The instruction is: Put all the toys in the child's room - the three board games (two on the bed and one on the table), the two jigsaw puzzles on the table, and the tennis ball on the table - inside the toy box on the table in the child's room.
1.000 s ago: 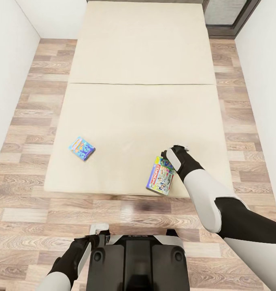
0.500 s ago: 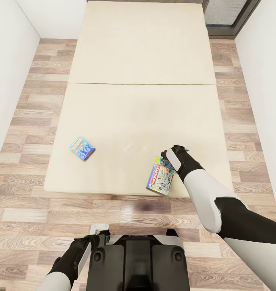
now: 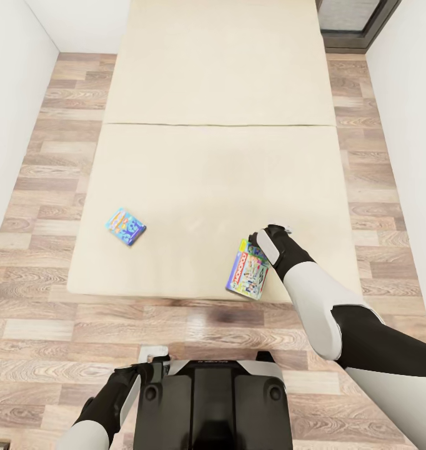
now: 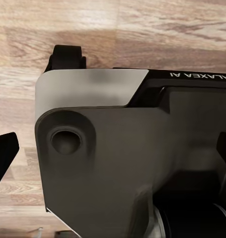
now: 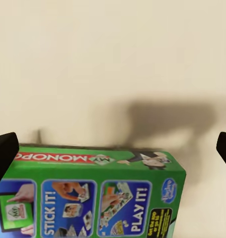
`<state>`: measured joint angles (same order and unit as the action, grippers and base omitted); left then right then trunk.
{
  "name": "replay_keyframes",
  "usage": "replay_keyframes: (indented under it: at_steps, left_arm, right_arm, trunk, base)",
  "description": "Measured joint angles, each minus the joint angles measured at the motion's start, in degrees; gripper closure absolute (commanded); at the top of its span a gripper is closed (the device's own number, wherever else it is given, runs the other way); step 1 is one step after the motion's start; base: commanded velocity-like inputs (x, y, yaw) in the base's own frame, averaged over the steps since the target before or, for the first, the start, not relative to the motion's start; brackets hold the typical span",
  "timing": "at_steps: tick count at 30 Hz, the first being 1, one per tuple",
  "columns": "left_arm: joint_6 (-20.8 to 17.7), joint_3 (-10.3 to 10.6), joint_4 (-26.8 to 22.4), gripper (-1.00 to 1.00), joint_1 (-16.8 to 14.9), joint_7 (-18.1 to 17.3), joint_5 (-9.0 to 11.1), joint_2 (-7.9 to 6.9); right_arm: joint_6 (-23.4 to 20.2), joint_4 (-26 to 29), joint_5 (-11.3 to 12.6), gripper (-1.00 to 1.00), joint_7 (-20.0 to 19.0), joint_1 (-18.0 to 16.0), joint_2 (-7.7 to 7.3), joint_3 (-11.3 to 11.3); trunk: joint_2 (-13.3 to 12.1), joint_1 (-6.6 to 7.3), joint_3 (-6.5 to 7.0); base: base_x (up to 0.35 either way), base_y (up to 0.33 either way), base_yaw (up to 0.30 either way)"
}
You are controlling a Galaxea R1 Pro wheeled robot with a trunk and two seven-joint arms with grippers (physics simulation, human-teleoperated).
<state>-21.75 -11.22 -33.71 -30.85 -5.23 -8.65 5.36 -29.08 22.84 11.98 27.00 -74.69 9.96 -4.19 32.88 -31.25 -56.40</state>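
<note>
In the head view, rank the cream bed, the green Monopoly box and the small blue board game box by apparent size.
1. Cream bed, by far the largest.
2. Green Monopoly box, at the right gripper; it seems raised toward the camera, which may exaggerate its size.
3. Small blue board game box, flat on the bed.

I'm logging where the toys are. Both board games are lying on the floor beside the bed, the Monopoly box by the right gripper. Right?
Not quite: the head view shows both on the bed, not the floor. The Monopoly box lies near its foot edge by the right gripper; the blue board game lies toward the left side.
</note>
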Motion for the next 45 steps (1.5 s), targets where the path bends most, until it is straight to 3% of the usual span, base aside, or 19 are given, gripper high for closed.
replay_keyframes:
  at_steps: [11, 45]
  left_arm:
    - [0.02, 0.07, 0.0, -1.0, 0.0, -0.02, 0.01, 0.0]
    - [0.0, 0.09, -0.09, -1.0, 0.0, -0.02, -0.02, -0.06]
  right_arm:
    - [0.0, -0.01, 0.0, -1.0, 0.0, 0.0, 0.0, 0.0]
    - [0.0, 0.0, -0.02, -1.0, 0.0, 0.0, 0.0, 0.0]
  trunk:
    - [0.0, 0.0, -0.8]
    - [0.0, 0.0, -0.85]
  base:
    - [0.0, 0.0, 0.0]
    - [-0.026, 0.0, 0.0]
